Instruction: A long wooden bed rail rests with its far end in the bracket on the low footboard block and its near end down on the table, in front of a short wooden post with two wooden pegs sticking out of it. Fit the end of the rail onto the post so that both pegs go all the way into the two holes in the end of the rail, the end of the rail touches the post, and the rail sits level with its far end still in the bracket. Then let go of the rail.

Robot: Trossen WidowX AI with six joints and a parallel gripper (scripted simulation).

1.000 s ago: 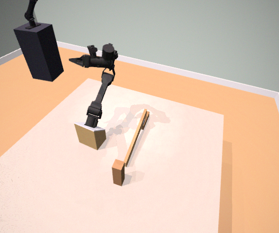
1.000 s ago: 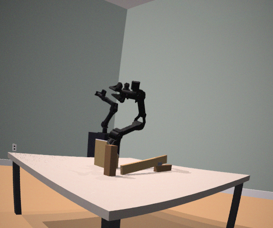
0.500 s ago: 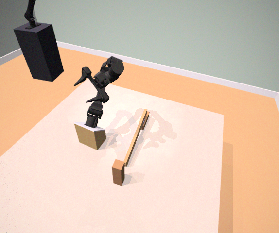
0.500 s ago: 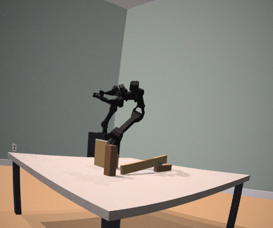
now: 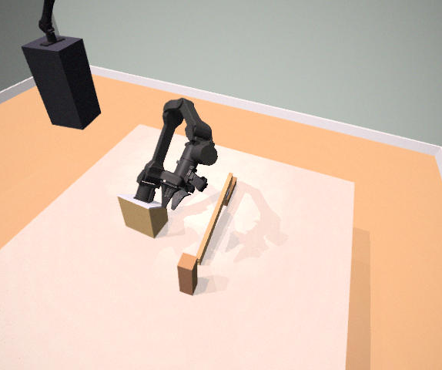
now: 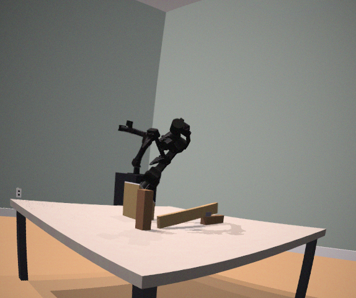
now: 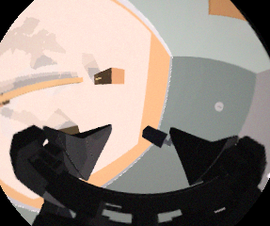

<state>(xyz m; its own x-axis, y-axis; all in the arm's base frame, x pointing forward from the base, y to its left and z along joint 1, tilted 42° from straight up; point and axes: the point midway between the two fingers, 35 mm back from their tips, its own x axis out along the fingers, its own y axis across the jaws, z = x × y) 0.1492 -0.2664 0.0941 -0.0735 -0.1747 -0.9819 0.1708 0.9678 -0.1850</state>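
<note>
The long wooden rail slopes, with its far end up on the low footboard block and its near end down on the table in front of the short wooden post. I cannot make out the pegs. My gripper is open and empty. It hangs above the arm's base block, well left of the rail's middle. The wrist view shows the rail as a thin curved strip, with the post past its end.
The arm stands on a tan base block left of the rail. A black pedestal with a second dark arm stands off the white table, at the far left.
</note>
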